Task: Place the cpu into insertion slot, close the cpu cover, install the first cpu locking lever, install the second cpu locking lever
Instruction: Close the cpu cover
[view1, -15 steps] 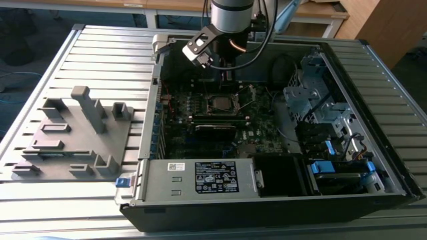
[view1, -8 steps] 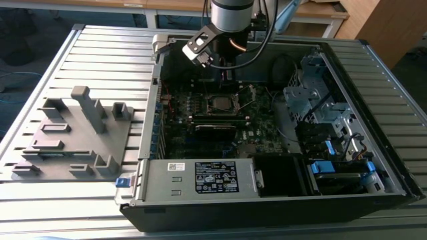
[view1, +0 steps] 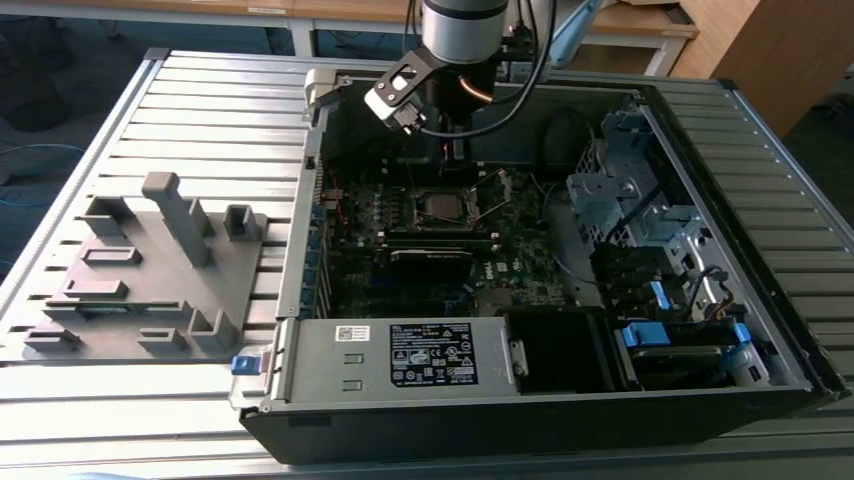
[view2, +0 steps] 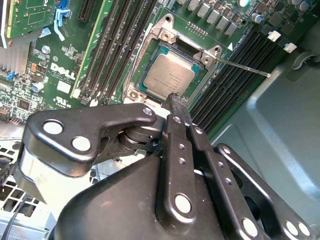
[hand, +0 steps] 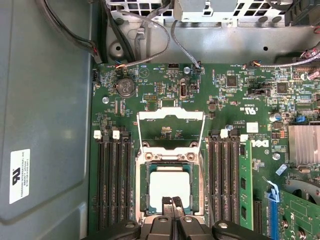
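raised cpu cover (hand: 171, 115) walls one edge of the insertion slot (hand: 145, 195); memory slots (hand: 114, 185) flank two other sides

Part of cpu (hand: 169, 184) behind claw (hand: 173, 201)

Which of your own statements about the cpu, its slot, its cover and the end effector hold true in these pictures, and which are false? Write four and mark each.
1. The silver-grey square cpu lies in the dark square insertion slot. True.
2. The silvery metal cpu cover frame is closed over the cpu. False: it is swung open, clear of the slot.
3. The black end effector is wide open. False: it is shut, its tip at the cpu's edge.
4. A grey moulded fixture lies on the slatted metal table, on the exterior view's left of the black computer case. True.
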